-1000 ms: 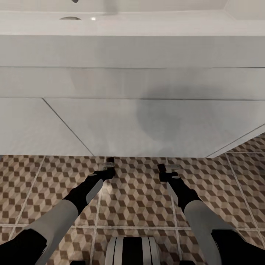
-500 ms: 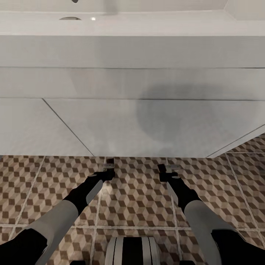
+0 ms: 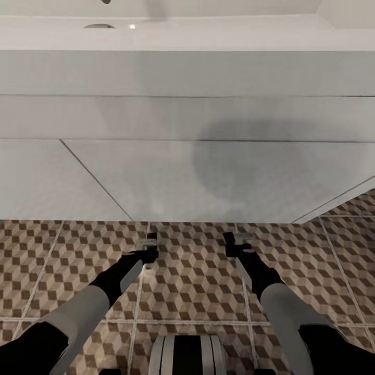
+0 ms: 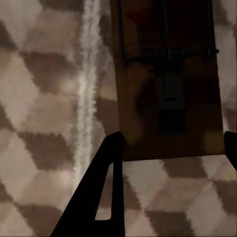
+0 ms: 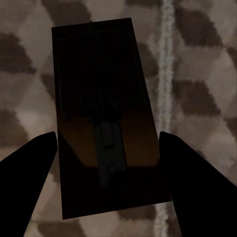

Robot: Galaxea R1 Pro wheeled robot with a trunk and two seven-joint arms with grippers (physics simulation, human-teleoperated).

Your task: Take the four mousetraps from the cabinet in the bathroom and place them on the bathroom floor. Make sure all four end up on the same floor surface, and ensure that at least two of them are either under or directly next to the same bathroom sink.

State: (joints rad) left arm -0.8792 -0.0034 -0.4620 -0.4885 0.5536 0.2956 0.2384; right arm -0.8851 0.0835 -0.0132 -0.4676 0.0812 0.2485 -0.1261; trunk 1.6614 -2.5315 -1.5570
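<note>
Your head cam sits high, looking forward and steeply down past both arms at the sink [image 3: 187,73] front and the bathroom floor [image 3: 198,281] below it. Each wrist cam points along its fingers almost straight down at the tiles, super close. The left one frames a mousetrap [image 4: 165,79] by a grout line, the right one another mousetrap [image 5: 106,118]. All three share that strip of floor just before the sink.

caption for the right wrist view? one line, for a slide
Mousetrap lying between the right gripper's spread fingers above cube-patterned floor tiles.
</note>
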